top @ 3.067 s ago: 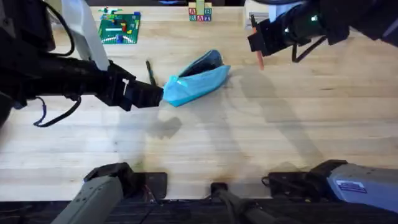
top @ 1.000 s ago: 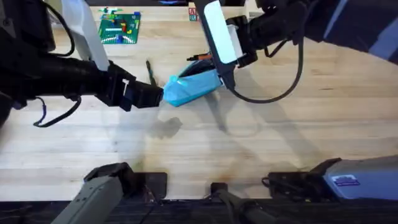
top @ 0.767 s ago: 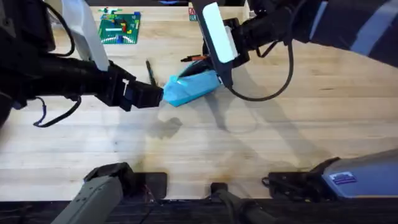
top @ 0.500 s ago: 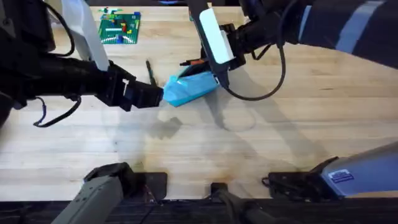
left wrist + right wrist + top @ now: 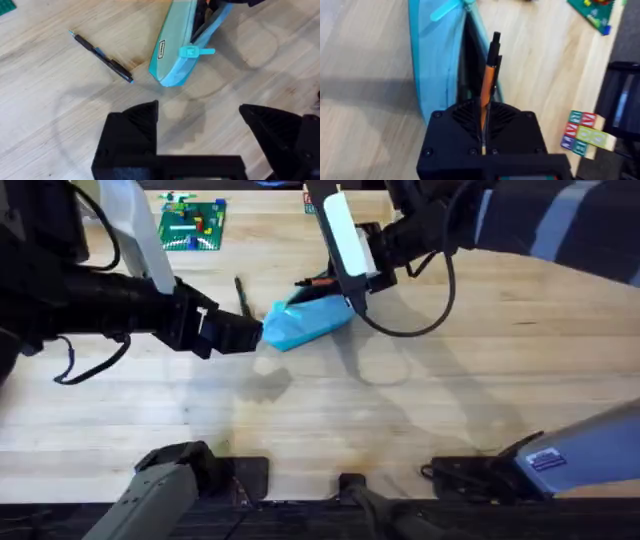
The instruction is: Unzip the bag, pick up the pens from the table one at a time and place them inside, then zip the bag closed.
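The light blue bag (image 5: 308, 320) lies slanted on the table (image 5: 400, 410), its zipper open and its dark inside (image 5: 468, 55) showing. My right gripper (image 5: 345, 283) hangs over the bag's far end, shut on the orange pen (image 5: 487, 85), whose dark tip points over the open mouth. The thin black pen (image 5: 240, 295) lies on the wood just left of the bag, also in the left wrist view (image 5: 100, 55). My left gripper (image 5: 250, 333) sits at the bag's near-left end, open (image 5: 197, 112), with the bag (image 5: 175, 50) just ahead of its fingers and nothing between them.
A green brick baseplate (image 5: 192, 225) lies at the back left. Coloured letter blocks (image 5: 582, 132) stand at the back edge behind the right arm. Bare wood spreads across the front and right of the table.
The right arm has swung left from the back right, carrying the orange pen to the bag's open mouth. The left arm, the bag and the black pen have stayed put.
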Robot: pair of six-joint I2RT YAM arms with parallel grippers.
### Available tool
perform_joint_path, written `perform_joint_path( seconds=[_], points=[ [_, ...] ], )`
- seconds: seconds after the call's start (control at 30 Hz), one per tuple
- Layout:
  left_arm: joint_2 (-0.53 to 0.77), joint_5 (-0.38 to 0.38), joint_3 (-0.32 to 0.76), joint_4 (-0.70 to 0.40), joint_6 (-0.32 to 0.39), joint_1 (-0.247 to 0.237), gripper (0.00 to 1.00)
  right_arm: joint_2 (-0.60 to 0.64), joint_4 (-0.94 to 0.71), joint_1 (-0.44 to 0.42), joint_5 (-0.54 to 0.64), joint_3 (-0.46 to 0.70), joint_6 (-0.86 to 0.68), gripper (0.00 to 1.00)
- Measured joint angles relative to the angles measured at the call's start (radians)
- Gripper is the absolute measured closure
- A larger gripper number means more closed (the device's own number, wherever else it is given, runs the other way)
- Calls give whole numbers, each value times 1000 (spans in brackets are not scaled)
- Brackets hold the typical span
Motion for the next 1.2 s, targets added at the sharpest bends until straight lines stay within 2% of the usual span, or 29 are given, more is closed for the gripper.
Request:
perform_joint_path(
  seconds=[0.73, 0.93, 1.0, 1.03, 1.07, 1.2],
  points=[
    [0, 0, 0, 0, 0, 0, 5, 83, -14, 3, -13, 2, 8, 969],
    [0, 0, 0, 0, 0, 0, 5, 83, -15, 26, -12, 2, 8, 934],
    [0, 0, 0, 0, 0, 0, 5, 83, -15, 34, -13, 2, 9, 888],
    [0, 0, 0, 0, 0, 0, 6, 83, -15, 34, -13, 2, 12, 834],
    [0, 0, 0, 0, 0, 0, 5, 83, -14, 34, -13, 2, 14, 721],
    [0, 0, 0, 0, 0, 0, 5, 83, -9, 34, -14, 4, 17, 141]
  ],
)
